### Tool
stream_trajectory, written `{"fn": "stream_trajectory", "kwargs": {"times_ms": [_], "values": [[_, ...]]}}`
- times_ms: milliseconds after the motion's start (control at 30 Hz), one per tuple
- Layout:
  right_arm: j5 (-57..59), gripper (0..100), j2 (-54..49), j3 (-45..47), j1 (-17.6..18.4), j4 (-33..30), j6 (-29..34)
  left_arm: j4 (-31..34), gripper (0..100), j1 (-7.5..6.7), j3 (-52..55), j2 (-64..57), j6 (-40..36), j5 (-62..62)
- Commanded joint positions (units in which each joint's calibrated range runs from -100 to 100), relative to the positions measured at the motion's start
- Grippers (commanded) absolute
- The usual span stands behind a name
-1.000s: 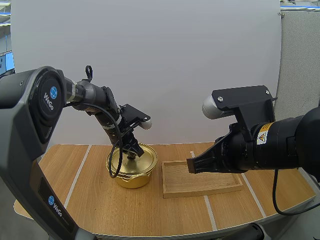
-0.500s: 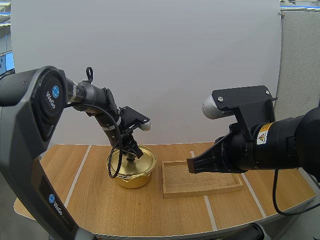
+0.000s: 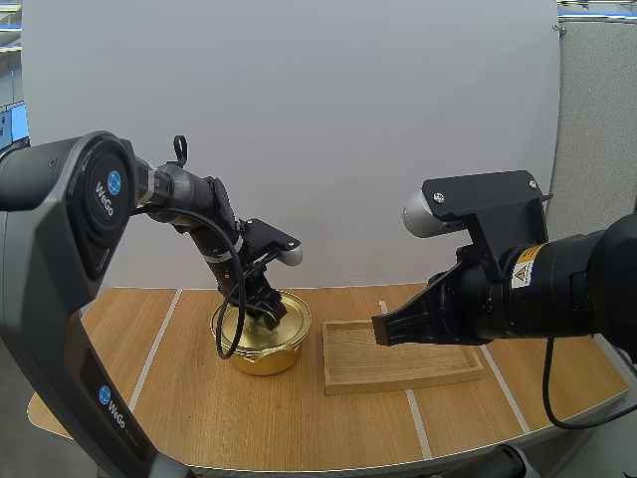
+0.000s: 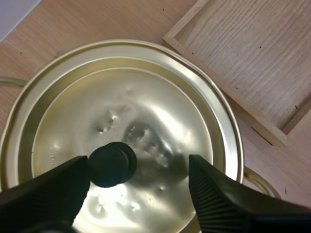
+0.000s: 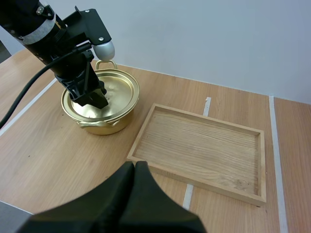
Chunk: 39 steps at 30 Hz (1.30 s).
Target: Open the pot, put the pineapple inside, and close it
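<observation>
Bright, even light falls from overhead, and the wall behind the bench [image 3: 189, 388] is lit flat white. In the left wrist view the golden lid [image 4: 160, 107] carries white glare patches beside its black knob [image 4: 112, 164], and its dents catch small highlights. The left pincer [image 4: 140, 167] mirrors darkly in the metal. Shadows are soft: a faint one under the pot [image 3: 261, 357], a thin one along the inner walls of the wooden tray [image 5: 204, 141]. The high view bows at its edges, curving the bench front. The right pincer [image 5: 134, 167] shows as a nearly featureless black mass.
</observation>
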Motion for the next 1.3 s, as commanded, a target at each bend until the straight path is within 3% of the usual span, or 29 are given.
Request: {"fn": "stream_trajectory", "kwargs": {"times_ms": [0, 367, 900, 1233, 1267], "values": [[-0.09, 0, -0.55, -0.01, -0.21, -0.34, -0.52, -1.32, 100, -0.13, 0.16, -0.99, 0.03, 1.16], [-0.09, 0, -0.55, -0.01, -0.21, -0.34, -0.52, 0.29, 100, -0.13, -4.09, -12.52, -1.71, 8.71], [-0.09, 0, -0.55, -0.01, -0.21, -0.34, -0.52, 3.86, 100, -0.13, -5.94, -50.62, -7.54, 20.67], [-0.09, 0, -0.55, -0.01, -0.21, -0.34, -0.52, 3.98, 100, -0.13, -5.94, -67.49, -11.19, 27.12], [-0.09, 0, -0.55, -0.01, -0.21, -0.34, -0.52, 4.21, 88, -0.13, -5.94, -68.37, -12.94, 27.12]]}}
